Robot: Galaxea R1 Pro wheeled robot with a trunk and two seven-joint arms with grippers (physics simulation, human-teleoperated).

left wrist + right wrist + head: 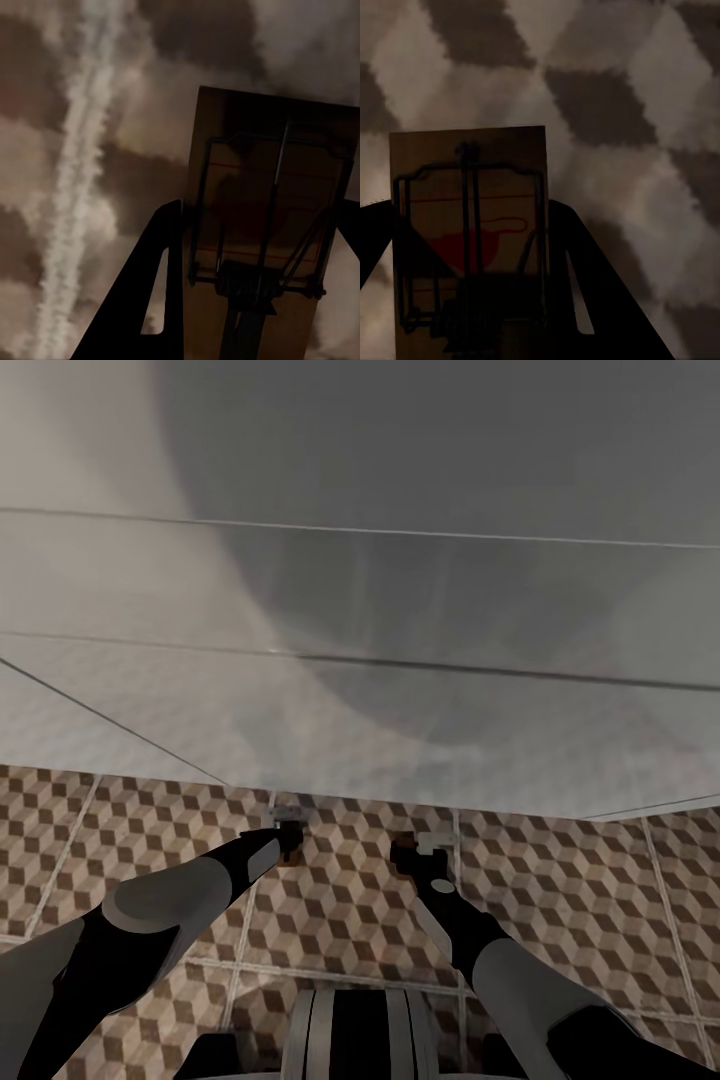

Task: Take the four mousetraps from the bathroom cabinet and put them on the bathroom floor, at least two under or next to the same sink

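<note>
A tan mousetrap (247, 150) with a dark wire bar sits between the dark fingers (142, 307) of my left gripper (290, 840), which is shut on it. A second mousetrap (502, 161), with a red mark, is held the same way in my right gripper (415, 852). Both grippers reach low over the cube-pattern bathroom floor (560, 900), right at the lower front edge of the white boxy vanity (400, 660). In both wrist views the tiles lie blurred close behind the traps. The basin, the tap and the cabinet are out of view.
The white vanity front spans the whole upper part of the head view and overhangs the floor ahead of my arms. Patterned tiles stretch left and right of both arms. My base (350, 1040) shows at the bottom.
</note>
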